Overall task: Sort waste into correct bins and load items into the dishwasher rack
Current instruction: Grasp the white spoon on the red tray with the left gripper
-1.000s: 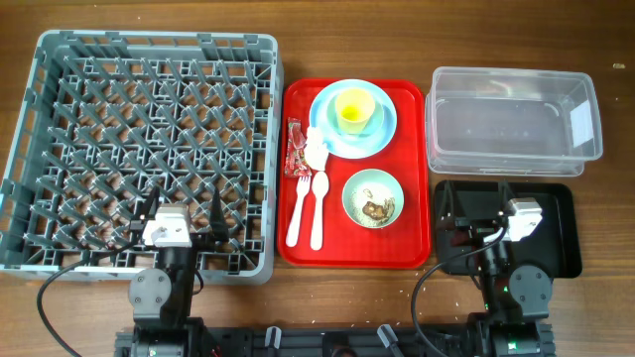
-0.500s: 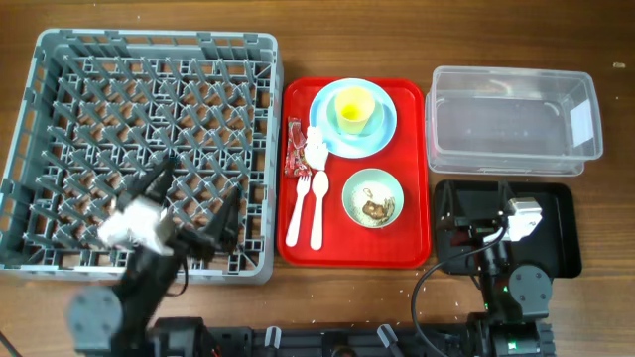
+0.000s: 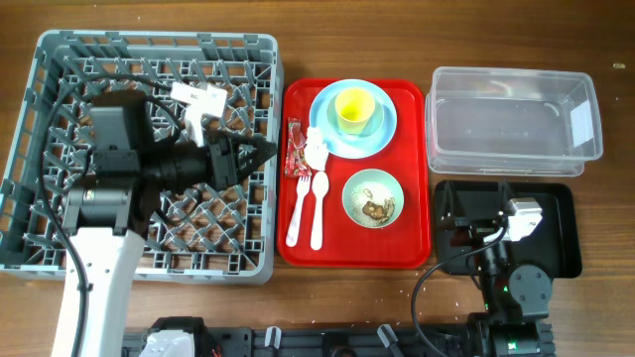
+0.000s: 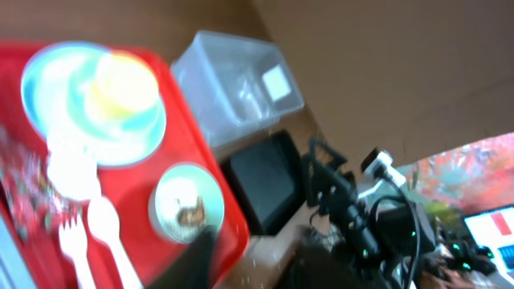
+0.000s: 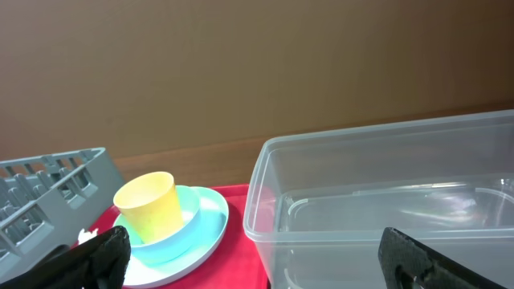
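My left gripper hovers over the grey dishwasher rack, pointing right at the red tray; its jaws are blurred, with nothing seen between them. On that tray lie a blue plate bearing a yellow cup, a green bowl with brown scraps, a red wrapper, a white napkin, a fork and a spoon. My right gripper rests open and empty over the black tray. The clear tub is behind it.
The red serving tray lies between the rack and the two bins. The right wrist view faces the tub wall with the cup to its left. Both arm bases stand at the table's front edge.
The left arm has swung up from the front edge to over the rack and now points right at the red tray. Its jaws have narrowed. The right arm has not moved.
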Available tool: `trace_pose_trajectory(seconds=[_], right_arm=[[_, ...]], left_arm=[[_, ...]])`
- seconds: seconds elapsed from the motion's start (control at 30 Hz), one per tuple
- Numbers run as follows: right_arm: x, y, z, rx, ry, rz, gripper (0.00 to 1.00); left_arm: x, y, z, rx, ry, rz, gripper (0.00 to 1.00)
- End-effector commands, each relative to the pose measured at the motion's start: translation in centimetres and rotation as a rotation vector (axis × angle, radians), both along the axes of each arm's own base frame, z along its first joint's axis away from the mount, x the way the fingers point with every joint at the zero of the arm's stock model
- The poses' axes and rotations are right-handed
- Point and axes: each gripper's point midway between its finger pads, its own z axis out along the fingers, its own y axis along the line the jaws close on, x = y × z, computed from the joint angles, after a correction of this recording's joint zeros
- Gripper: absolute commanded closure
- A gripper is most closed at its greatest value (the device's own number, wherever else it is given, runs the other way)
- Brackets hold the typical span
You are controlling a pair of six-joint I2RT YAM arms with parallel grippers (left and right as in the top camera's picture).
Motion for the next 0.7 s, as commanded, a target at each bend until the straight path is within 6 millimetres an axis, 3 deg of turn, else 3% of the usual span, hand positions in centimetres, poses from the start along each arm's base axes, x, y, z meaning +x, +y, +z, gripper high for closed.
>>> trace_pose_trajectory(seconds=[0.0,0.13,0.23,0.27,0.37,0.4,0.43,0.47,0.5,0.53,0.57,0.67], right_arm=[[0.0,-0.2,0.2,0.012,-0.007,-0.011,0.0],[0.0,-0.2,0.2,0.012,-0.007,-0.01,0.0],[0.0,-0.2,0.2,0.012,-0.007,-0.011,0.0],[0.0,-0.2,0.2,0.012,-0.007,-0.01,0.0],[0.0,-0.2,0.2,0.012,-0.007,-0.011,0.0],[0.0,-0.2,0.2,0.012,-0.007,-0.011,0.0],[0.0,-0.2,0.2,0.012,-0.007,-0.011,0.0],[0.0,-0.2,0.2,0.012,-0.007,-0.011,0.0],[0.0,-0.2,0.2,0.012,-0.007,-0.011,0.0],[0.0,-0.2,0.2,0.012,-0.007,-0.011,0.0],[0.0,-0.2,0.2,0.012,-0.007,-0.011,0.0],[0.0,-0.2,0.2,0.012,-0.007,-0.011,0.0]], left_arm=[[-1.2,0.1,-4.2,0.146,0.104,-0.009,0.94],[-2.7,-1.5,-8.4,0.324,0.177,-0.004,0.96],[-1.2,0.2,-12.6,0.547,0.265,0.317,0.96],[-1.5,-0.4,-13.6,0.57,0.269,0.348,0.96],[-2.5,-3.9,-13.9,0.544,0.209,0.27,0.86],[-2.3,-4.4,-13.5,0.53,0.189,0.263,0.96],[-1.9,-4.8,-12.9,0.502,0.161,0.269,0.86],[-1.6,-5.0,-12.4,0.485,0.146,0.273,0.43],[-1.3,-5.2,-12.1,0.471,0.131,0.277,0.46],[-1.3,-5.2,-12.4,0.466,0.157,0.292,0.81],[-1.5,-5.2,-13.0,0.469,0.206,0.31,0.96],[-3.0,-6.3,-15.9,0.55,0.275,0.252,0.96]])
